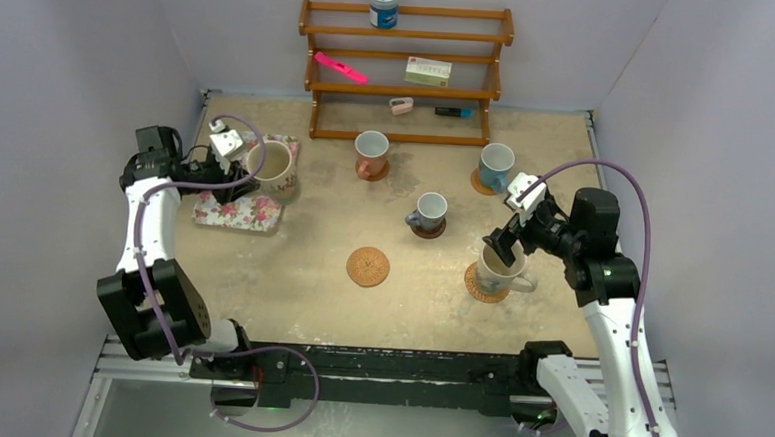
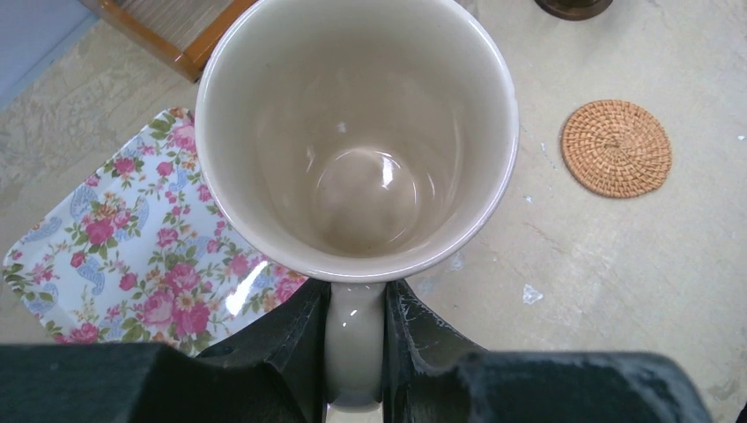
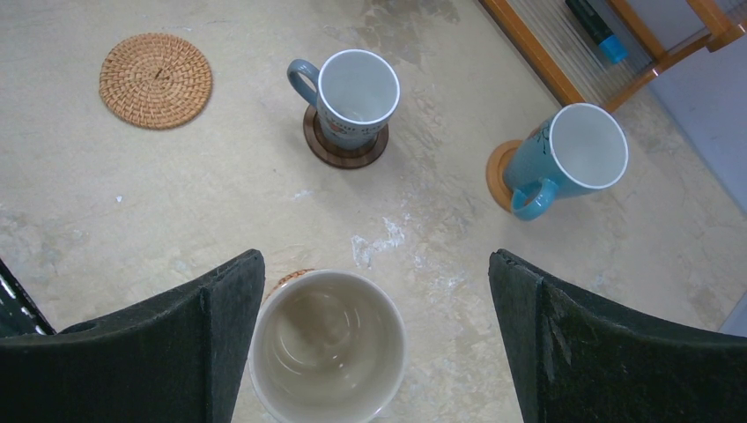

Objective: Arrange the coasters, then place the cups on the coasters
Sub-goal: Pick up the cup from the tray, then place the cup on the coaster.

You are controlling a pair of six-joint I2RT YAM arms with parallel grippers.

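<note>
Counted four cups (image 1: 429, 211) seated on coasters (image 3: 339, 159) and one woven coaster (image 1: 368, 267) bare in the middle, judged the job nearly done: only the left cup (image 1: 271, 168) to place. Found left pincer (image 2: 356, 301) clamped on that cup's handle (image 2: 354, 352) at the floral mat's (image 1: 234, 211) edge, right pincer (image 1: 505, 247) spread wide, empty, over the near cup (image 1: 501, 272). Saw left cup upright, long axis vertical, mouth up, handle toward the left arm (image 1: 150, 228).

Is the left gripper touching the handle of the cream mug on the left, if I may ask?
Touching: the left wrist view shows the left gripper clamped against both sides of the handle of the cream mug.
</note>
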